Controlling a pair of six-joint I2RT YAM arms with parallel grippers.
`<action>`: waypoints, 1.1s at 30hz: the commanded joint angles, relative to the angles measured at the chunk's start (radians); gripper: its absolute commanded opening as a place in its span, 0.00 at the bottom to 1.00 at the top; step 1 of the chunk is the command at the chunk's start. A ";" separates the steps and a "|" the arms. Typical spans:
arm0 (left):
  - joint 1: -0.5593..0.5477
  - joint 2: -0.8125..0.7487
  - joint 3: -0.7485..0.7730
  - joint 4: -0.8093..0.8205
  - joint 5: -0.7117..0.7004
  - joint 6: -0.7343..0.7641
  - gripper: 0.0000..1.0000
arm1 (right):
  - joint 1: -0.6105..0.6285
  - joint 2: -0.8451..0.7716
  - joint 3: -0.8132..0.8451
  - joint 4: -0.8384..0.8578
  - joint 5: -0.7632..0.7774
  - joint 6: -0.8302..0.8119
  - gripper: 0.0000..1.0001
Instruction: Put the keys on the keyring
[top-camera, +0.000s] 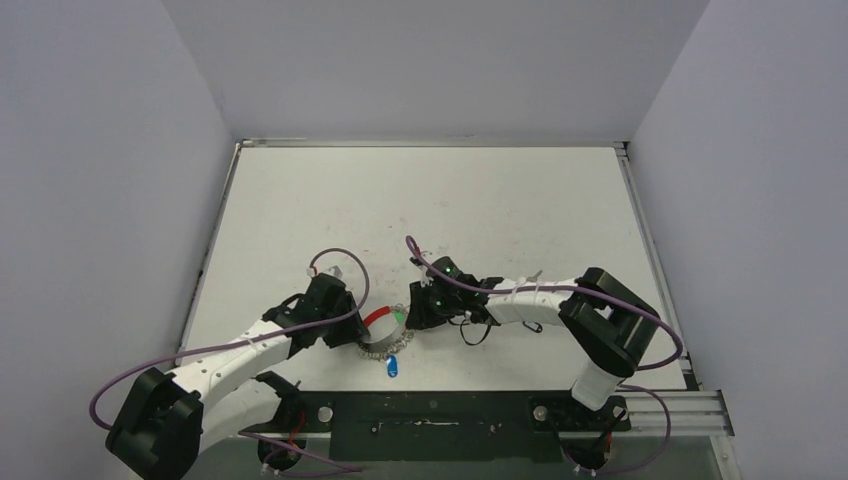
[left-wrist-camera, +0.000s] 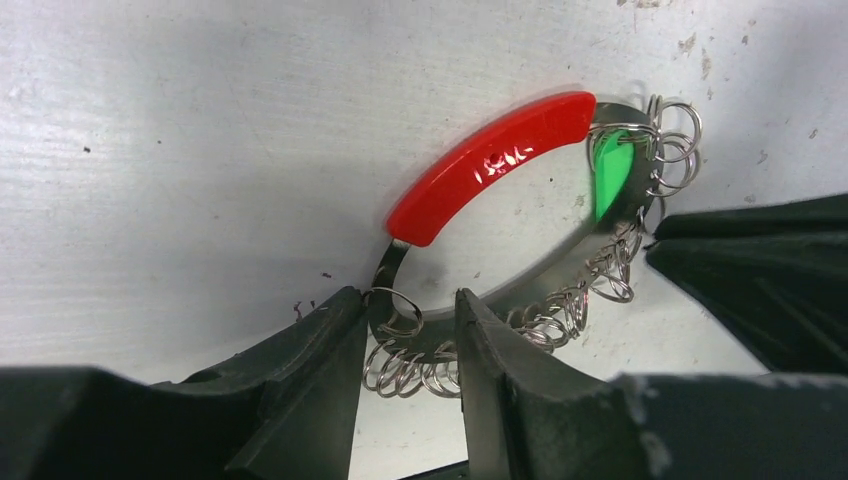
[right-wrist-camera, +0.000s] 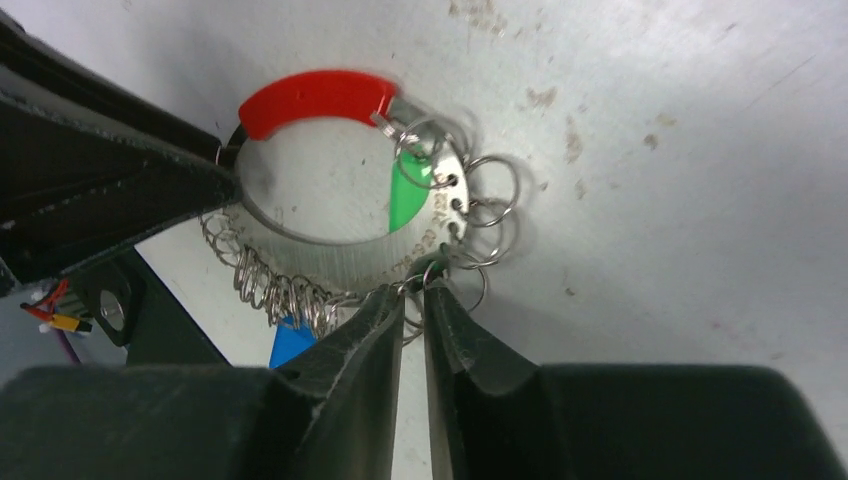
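– So where's the keyring (right-wrist-camera: 345, 250) at right now, anyone by the table?

– Yep, standing right next to it. It's low on the white table (top-camera: 450, 200), close to the near edge, wedged between the left gripper (left-wrist-camera: 408, 305) and the right gripper (right-wrist-camera: 413, 290). Its red section (left-wrist-camera: 490, 165) faces the far wall (top-camera: 430, 60). The green key (right-wrist-camera: 405, 190) sits inside the loop beside 1 end of the red section, on the right gripper's side. The blue key (top-camera: 393, 367) lies on the near side of the loop, just short of the dark base plate (top-camera: 430, 425). Can't tell if it's hooked on.

– And the grippers, open or what?

– Left gripper has its fingers (left-wrist-camera: 320, 370) closed in on the metal band just past the red section, band touching both, little wire rings (left-wrist-camera: 400, 370) bunched in the gap. Right gripper comes from the opposite side, fingers nearly together, pinched on 1 of those small rings at the rim below the green key. Only the loop separates the 2 tips.

– Any room to move?

– Tight on the near side, with the blue key and base plate right there. Toward the far edge and out to both side rails (top-camera: 648, 250) it's wide white tabletop, with walls on 3 sides beyond.
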 joint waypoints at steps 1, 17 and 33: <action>0.016 0.039 0.023 0.036 0.020 0.065 0.34 | 0.058 -0.032 -0.031 0.068 -0.009 0.035 0.13; 0.023 0.079 0.124 0.063 0.065 0.189 0.43 | 0.093 -0.339 -0.097 -0.109 0.192 -0.060 0.68; 0.030 -0.352 -0.022 0.064 0.132 0.090 0.74 | 0.037 -0.483 -0.149 -0.170 0.266 -0.125 0.69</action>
